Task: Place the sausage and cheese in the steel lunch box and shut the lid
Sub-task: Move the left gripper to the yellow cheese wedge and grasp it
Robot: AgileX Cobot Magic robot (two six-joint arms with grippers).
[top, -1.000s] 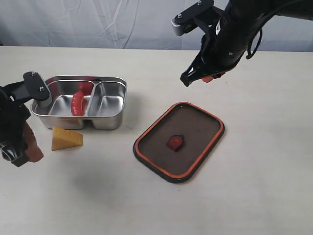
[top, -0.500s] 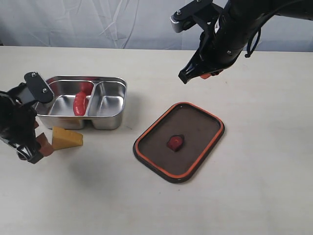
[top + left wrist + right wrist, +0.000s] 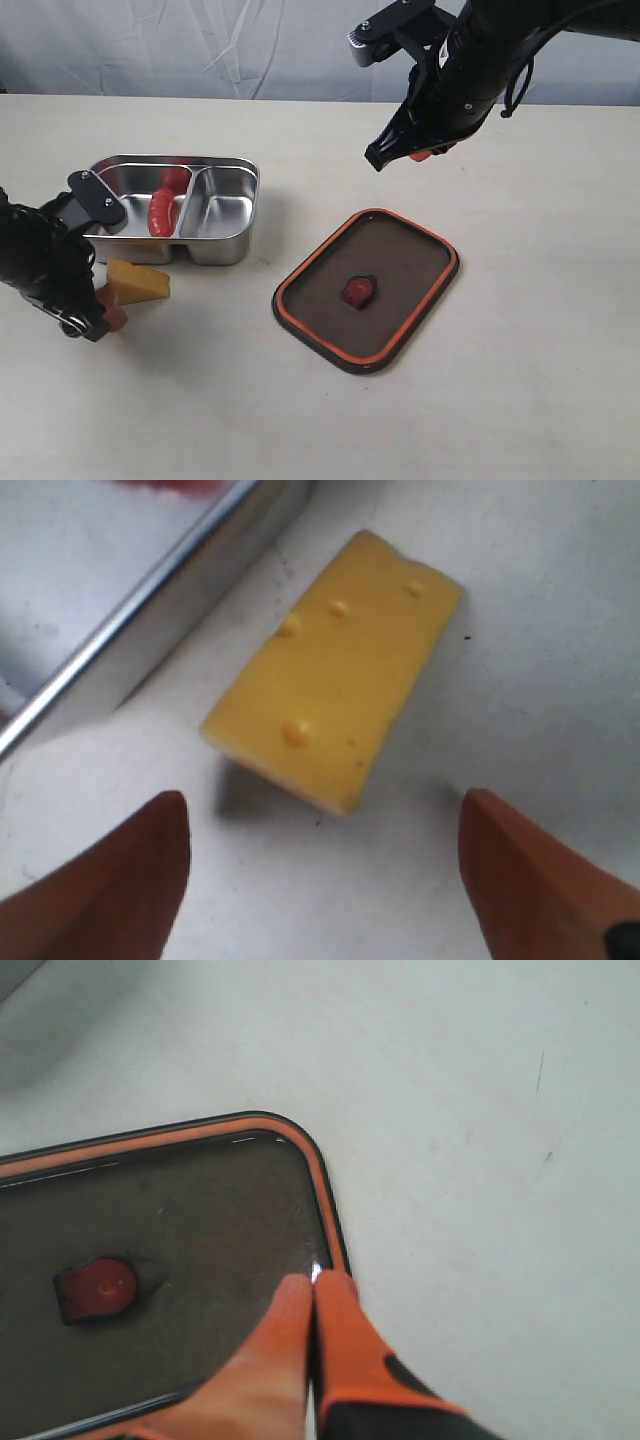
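Note:
The red sausage (image 3: 160,208) lies in the left compartment of the steel lunch box (image 3: 222,250). In front of the box the yellow cheese (image 3: 140,280) (image 3: 335,685) rests on the table. My left gripper (image 3: 106,306) (image 3: 322,800) is open and low at the cheese's left end; the wedge lies just ahead of its spread fingertips (image 3: 165,830), untouched. The dark lid (image 3: 400,270) (image 3: 200,1230) with orange rim and red valve (image 3: 358,291) (image 3: 100,1285) lies flat to the right of the box. My right gripper (image 3: 425,155) (image 3: 316,1280) hangs shut and empty above the lid's far corner.
The box's steel wall (image 3: 150,620) runs close beside the cheese. The right compartment (image 3: 222,205) of the box holds nothing. Bare pale table (image 3: 300,420) lies all around, with a grey backdrop behind.
My left gripper has come in from the left edge down to the cheese, and its fingers have spread a little wider. The right arm stayed almost still.

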